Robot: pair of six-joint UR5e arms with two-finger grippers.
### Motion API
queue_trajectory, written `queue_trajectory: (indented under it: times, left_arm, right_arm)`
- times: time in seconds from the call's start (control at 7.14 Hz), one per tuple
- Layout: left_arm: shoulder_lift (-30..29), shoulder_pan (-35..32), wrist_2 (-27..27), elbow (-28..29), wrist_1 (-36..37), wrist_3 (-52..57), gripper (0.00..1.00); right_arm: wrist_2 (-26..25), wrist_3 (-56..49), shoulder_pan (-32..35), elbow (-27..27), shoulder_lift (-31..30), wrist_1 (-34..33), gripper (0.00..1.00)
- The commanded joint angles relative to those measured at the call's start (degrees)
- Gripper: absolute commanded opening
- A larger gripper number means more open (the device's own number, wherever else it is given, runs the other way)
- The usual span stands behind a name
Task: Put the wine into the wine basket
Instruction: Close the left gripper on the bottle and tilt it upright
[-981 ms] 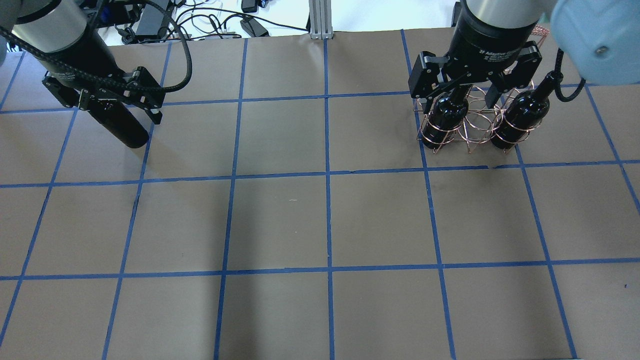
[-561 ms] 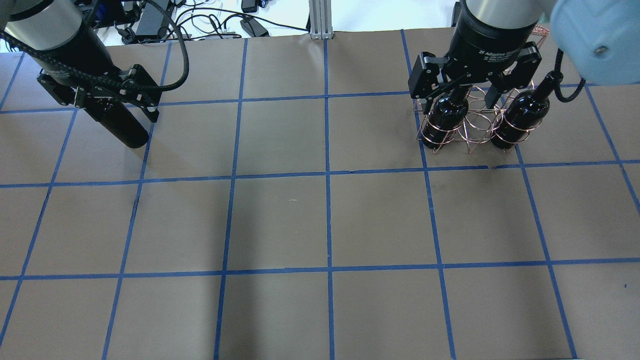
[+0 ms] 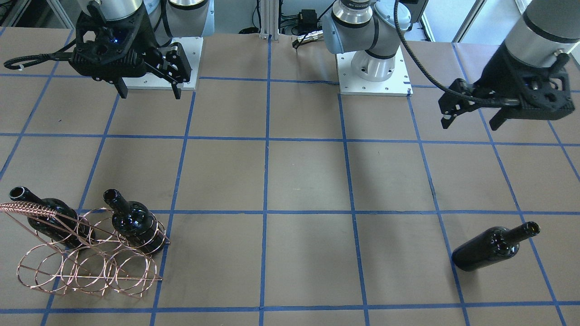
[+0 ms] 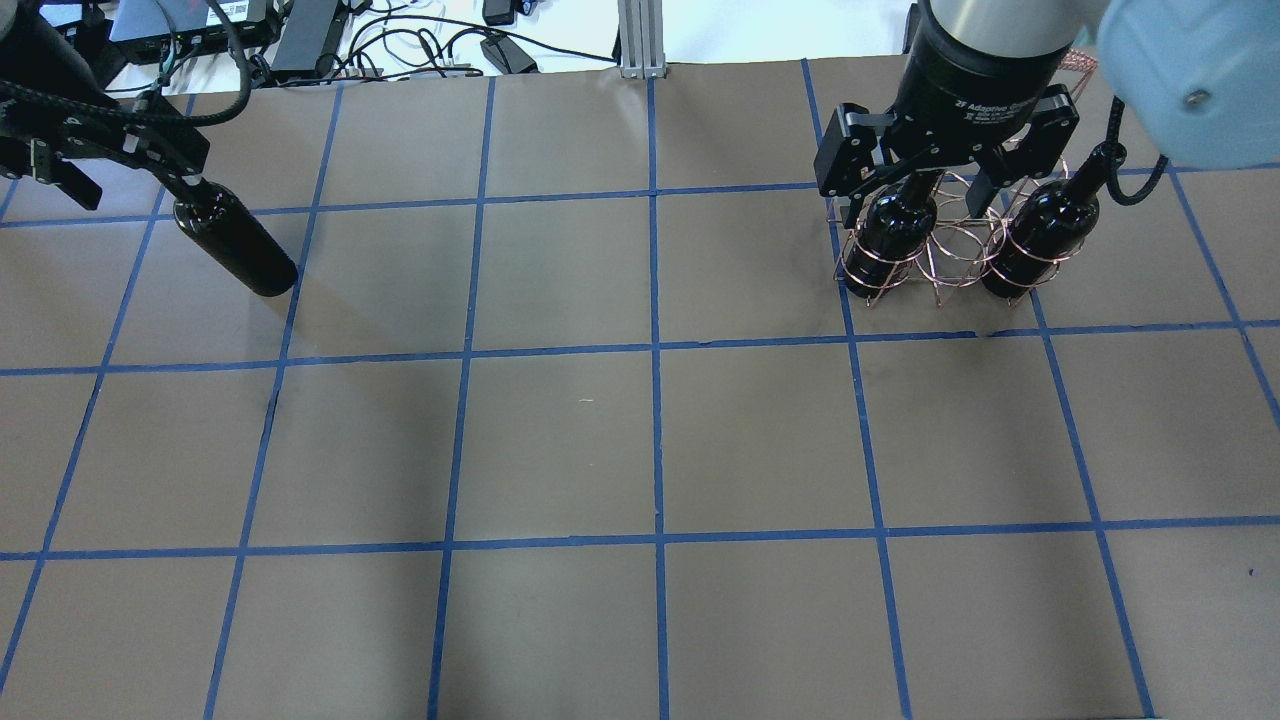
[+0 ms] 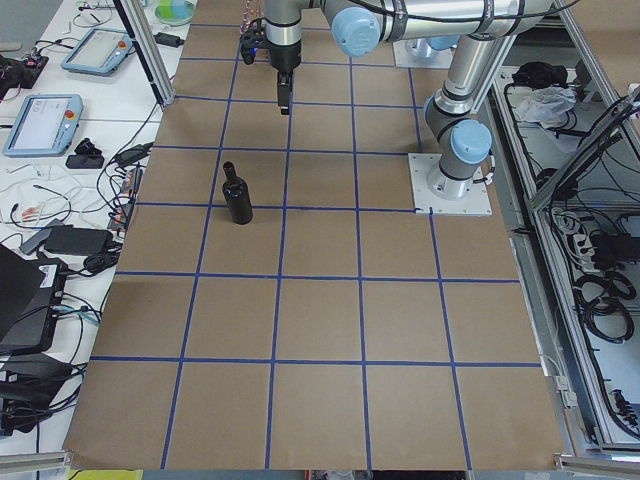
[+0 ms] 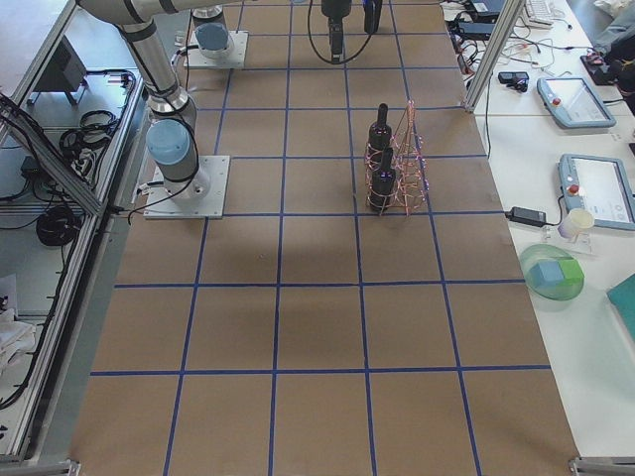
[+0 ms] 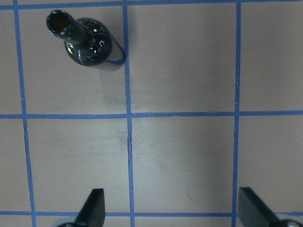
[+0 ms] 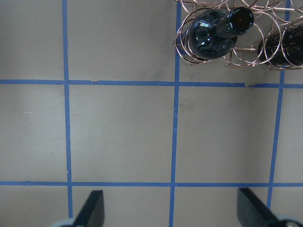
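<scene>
Front-facing: lone wine bottle on surface, well apart from wine basket; basket holds two bottles.
Overhead: those two sit in outer hoops.
Exterior left: lone bottle stands upright.
Left wrist: left gripper fingers spread wide, holding nothing; open bottle mouth visible.
Right wrist: right gripper fingers equally spread, touching nothing.

I see: wine glossy black | wine basket copper wire hoops | table under basket brown, blue grid lines
</scene>
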Motion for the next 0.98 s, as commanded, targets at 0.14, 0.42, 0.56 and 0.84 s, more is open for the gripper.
queue_trajectory:
  times: [0.14, 0.42, 0.56, 0.84]
  left_arm:
    - [-9.74, 1.49, -0.33, 7.30, 5.06, 0.54, 1.00]
    - [-16.51, 4.64, -6.11, 11.16, 7.09, 0.63, 1.00]
    - [-18.46, 4.74, -5.70, 11.62, 10.23, 1.67, 1.00]
    - [-20.93, 5.62, -2.20, 11.71, 11.14, 3.61, 1.00]
  right_arm:
    - [-0.36, 0.00, 0.00, 0.00, -0.05, 0.00, 1.00]
    - [0.25, 0.26, 0.08, 0.00, -0.22, -0.09, 1.00]
    - [0.16, 0.26, 0.08, 0.00, -0.22, 0.26, 1.00]
    - [0.34, 0.18, 0.17, 0.00, -0.22, 0.17, 1.00]
